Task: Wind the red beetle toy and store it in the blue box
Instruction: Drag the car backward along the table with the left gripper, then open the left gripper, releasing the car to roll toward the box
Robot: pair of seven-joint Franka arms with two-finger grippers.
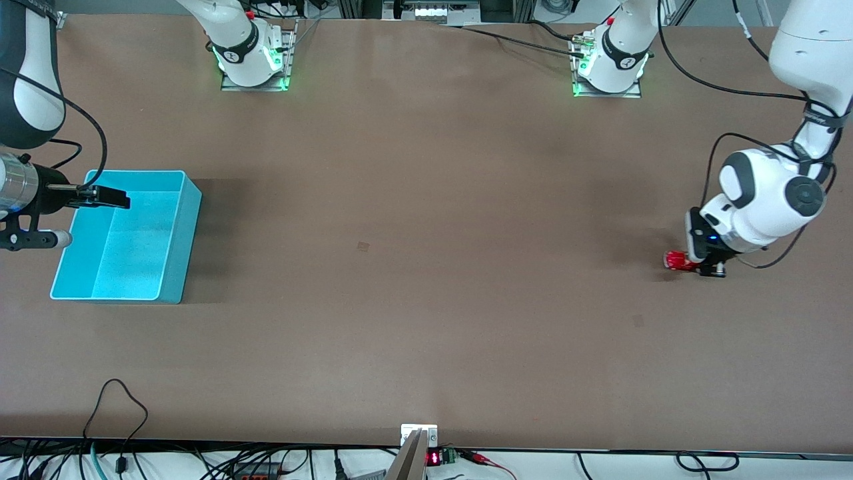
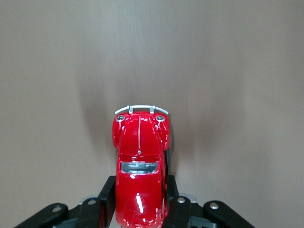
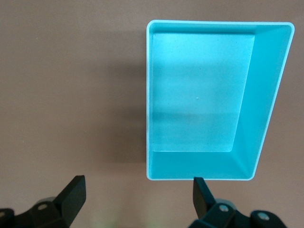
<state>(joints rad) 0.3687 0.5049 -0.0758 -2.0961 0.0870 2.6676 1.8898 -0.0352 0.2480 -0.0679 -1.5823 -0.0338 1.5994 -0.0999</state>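
Beetle toy (image 2: 140, 175) is clamped lengthwise by left gripper (image 1: 705, 261) near the left arm's table edge; blue box (image 1: 170, 267) sits at the right arm's edge, right gripper (image 3: 137, 199) held spread above it

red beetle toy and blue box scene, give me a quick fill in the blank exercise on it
1. The left gripper is shut on the ____ beetle toy.
2. The blue box sits at the ____ arm's end of the table.
3. The right gripper hangs ____ above the box's edge.
4. Inside, the blue box holds ____.

Missing words: red; right; open; nothing
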